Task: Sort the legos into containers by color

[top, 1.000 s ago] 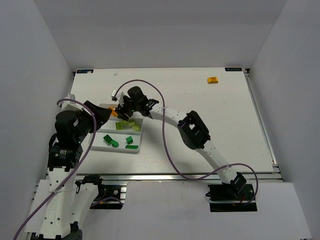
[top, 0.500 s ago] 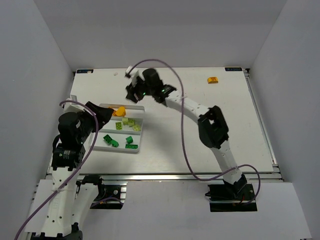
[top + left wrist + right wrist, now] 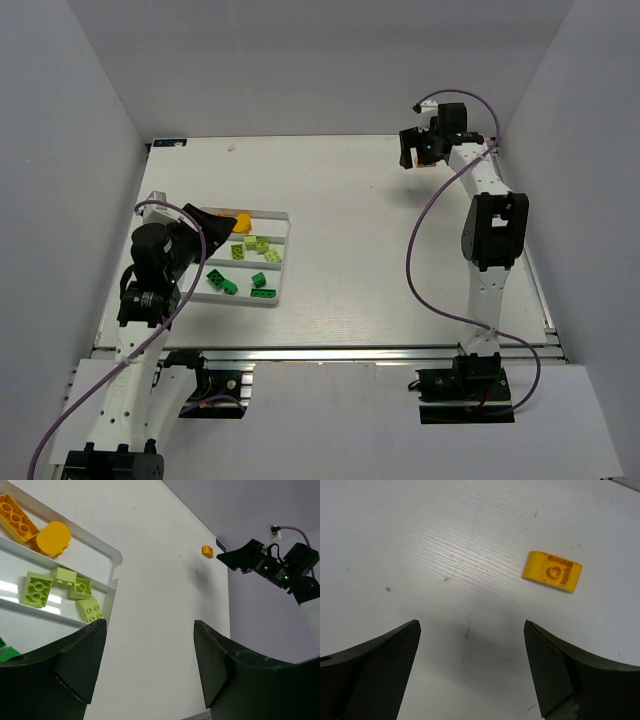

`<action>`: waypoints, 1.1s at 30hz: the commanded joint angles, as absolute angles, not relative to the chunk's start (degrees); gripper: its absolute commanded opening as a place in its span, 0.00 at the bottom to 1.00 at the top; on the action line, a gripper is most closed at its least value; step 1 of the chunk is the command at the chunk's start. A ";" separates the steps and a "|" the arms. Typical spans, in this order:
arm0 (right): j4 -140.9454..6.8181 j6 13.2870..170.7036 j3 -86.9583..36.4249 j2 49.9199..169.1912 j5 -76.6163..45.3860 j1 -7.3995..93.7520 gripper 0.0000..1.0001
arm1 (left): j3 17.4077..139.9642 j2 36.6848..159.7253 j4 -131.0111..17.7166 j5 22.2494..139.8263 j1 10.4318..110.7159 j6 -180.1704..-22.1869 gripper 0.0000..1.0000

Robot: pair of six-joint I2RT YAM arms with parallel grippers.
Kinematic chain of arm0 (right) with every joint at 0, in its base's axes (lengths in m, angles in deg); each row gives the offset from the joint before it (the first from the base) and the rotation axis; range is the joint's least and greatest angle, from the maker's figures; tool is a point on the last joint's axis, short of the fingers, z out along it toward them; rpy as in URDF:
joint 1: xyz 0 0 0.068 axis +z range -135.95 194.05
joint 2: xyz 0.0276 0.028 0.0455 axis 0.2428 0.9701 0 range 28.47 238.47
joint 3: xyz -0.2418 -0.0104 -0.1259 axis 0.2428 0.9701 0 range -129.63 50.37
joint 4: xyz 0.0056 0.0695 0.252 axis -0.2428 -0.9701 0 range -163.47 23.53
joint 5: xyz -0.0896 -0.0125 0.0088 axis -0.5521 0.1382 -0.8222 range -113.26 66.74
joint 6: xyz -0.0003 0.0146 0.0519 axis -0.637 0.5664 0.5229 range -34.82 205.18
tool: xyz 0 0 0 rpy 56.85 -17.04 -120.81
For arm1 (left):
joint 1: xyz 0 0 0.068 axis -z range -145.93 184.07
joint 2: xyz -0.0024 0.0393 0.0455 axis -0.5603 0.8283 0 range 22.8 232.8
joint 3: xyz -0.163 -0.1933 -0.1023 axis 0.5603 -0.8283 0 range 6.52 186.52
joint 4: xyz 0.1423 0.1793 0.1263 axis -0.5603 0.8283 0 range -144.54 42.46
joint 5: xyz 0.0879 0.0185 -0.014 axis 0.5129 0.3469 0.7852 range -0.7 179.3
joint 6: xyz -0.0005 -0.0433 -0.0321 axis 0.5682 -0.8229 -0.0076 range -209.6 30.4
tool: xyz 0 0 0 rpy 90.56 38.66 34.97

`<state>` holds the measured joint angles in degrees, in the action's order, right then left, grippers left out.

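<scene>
Judging from the white bench (image 3: 350, 250), sorting is nearly finished: the three-compartment tray (image 3: 114, 560) holds orange pieces (image 3: 17, 517) in one outer lane, lime bricks (image 3: 37, 587) in the middle, dark green bricks (image 3: 222, 283) in the other. Left gripper (image 3: 150, 625) by the tray and right gripper (image 3: 470, 630) both gape empty. One yellow-orange brick (image 3: 552, 571) lies loose beneath the right gripper, well apart from the tray

White three-lane tray (image 3: 285, 262) on worktop (image 3: 350, 230) left side: orange pieces (image 3: 239, 222) in far lane, lime bricks (image 3: 256, 247) middle, dark green bricks (image 3: 237, 285) near. Lone yellow-orange brick (image 3: 552, 571) flat, far right, well apart.
</scene>
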<state>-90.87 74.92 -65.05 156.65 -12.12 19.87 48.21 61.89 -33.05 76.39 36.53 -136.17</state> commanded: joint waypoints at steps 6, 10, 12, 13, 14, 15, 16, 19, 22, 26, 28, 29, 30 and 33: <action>-94.34 44.53 -76.81 163.65 -4.79 15.37 0.89 | 48.62 65.25 -37.75 74.18 36.80 -136.71 0.80; -89.07 35.54 -75.85 166.72 -6.03 14.84 0.87 | 48.00 65.25 -38.37 74.44 36.80 -137.76 0.80; -86.78 31.42 -75.49 167.34 -4.81 12.40 0.87 | 47.65 65.34 -38.37 74.53 36.80 -138.02 0.80; -86.34 29.48 -75.49 167.95 -3.76 12.12 0.87 | 47.56 65.25 -38.37 74.71 36.80 -138.11 0.80; -85.46 27.98 -74.97 168.22 -2.79 11.77 0.86 | 47.47 65.42 -38.46 74.71 36.80 -138.20 0.80; -83.28 25.79 -74.70 168.48 -2.86 11.59 0.85 | 47.39 65.43 -38.46 74.80 36.80 -138.29 0.80; -82.21 25.42 -74.61 169.09 -3.39 11.41 0.84 | 47.47 65.51 -38.55 74.88 36.80 -138.29 0.80; -80.80 27.59 -77.68 171.20 -4.18 11.33 0.73 | 47.47 66.13 -39.07 74.80 36.80 -138.47 0.80; -76.95 32.77 -77.08 170.77 -3.57 10.98 0.49 | 47.56 66.65 -39.51 75.15 36.80 -138.64 0.80; -73.50 34.11 -72.95 169.28 -2.60 11.15 0.30 | 47.47 67.27 -39.95 74.97 36.80 -138.82 0.80; -73.24 34.82 -72.59 169.45 -1.81 11.15 0.24 | 47.56 67.53 -40.04 74.97 36.80 -138.82 0.80; -72.97 35.60 -72.50 169.63 -1.81 11.15 0.22 | 47.56 67.80 -40.13 74.97 36.80 -138.82 0.80; -72.80 35.78 -72.50 169.98 -1.90 11.15 0.19 | 47.56 67.80 -40.22 74.89 36.80 -138.82 0.80; -71.66 37.45 -72.50 171.55 -2.25 11.76 0.17 | 47.82 68.41 -40.39 74.54 36.80 -138.82 0.80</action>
<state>-76.07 34.99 -72.50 171.47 -3.51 11.20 47.58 68.27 -39.04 75.10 36.56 -138.74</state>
